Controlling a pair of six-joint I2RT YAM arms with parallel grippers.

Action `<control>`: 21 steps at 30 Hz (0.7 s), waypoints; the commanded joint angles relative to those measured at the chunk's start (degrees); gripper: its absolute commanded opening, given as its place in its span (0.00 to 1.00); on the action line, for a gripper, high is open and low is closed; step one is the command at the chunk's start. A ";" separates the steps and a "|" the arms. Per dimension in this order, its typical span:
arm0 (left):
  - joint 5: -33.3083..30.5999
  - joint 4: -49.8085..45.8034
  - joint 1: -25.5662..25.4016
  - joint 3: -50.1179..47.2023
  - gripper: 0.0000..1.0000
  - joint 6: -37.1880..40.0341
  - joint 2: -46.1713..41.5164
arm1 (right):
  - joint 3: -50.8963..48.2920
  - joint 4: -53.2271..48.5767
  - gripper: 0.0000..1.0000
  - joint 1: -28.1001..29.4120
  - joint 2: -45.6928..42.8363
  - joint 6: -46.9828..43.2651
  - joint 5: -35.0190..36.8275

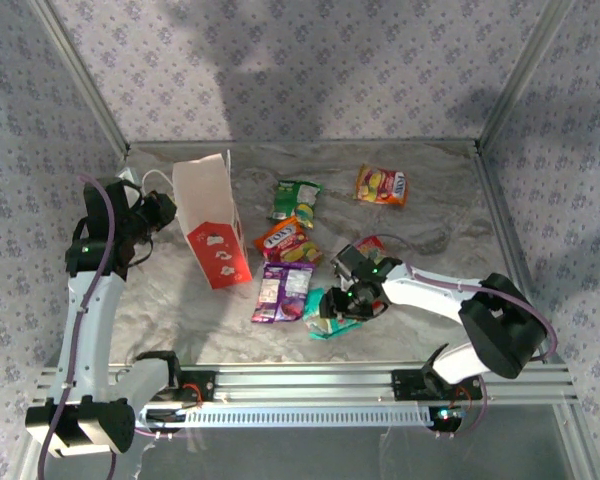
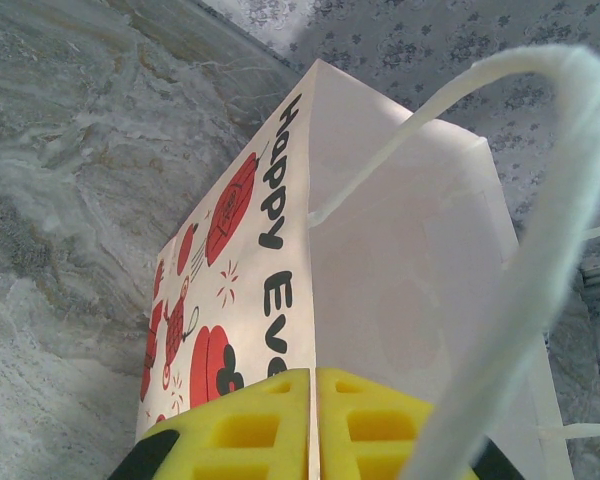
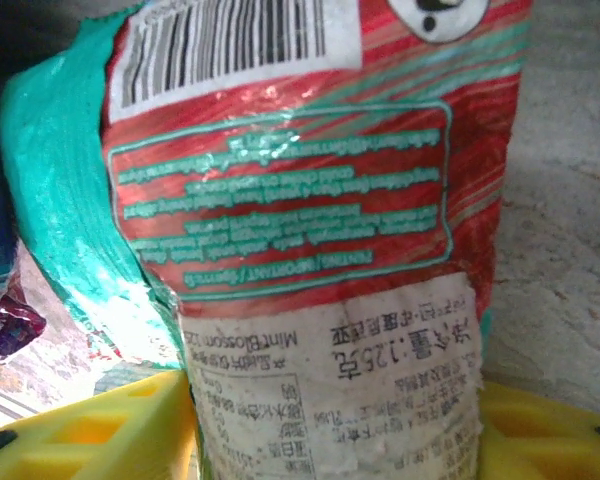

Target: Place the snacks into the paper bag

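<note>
Right gripper (image 1: 336,312) straddles the teal snack packet (image 1: 320,322) lying flat near the table's (image 1: 180,310) front. Its yellow fingers (image 3: 90,430) flank the packet; whether they grip it cannot be told. Well to the left, the left gripper (image 2: 313,425) pinches the upright paper bag (image 1: 208,215) by its top edge.

Cut off at 12 o'clock: teal packet (image 3: 310,200), small print too blurred to read. Hidden at 6 o'clock behind left pincer (image 2: 313,420): edge of paper bag (image 2: 400,260).

Left arm (image 1: 80,320) and right arm (image 1: 430,288): white link shells, black joint housings, purple cable looped alongside each; finger pads (image 2: 250,430) yellow, with moulded rectangular recesses.
</note>
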 commanded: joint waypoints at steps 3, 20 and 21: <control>-0.50 -0.75 0.54 1.18 0.09 1.22 -0.48 | 2.00 -3.87 0.46 0.09 1.03 -1.53 5.02; -0.41 -0.70 0.52 1.04 0.09 1.04 -1.04 | 11.75 -13.10 0.24 -1.12 -0.95 -5.59 13.19; -0.49 -0.77 0.54 1.03 0.09 1.10 -1.04 | 12.04 -13.33 0.23 -1.16 -0.92 -5.60 13.51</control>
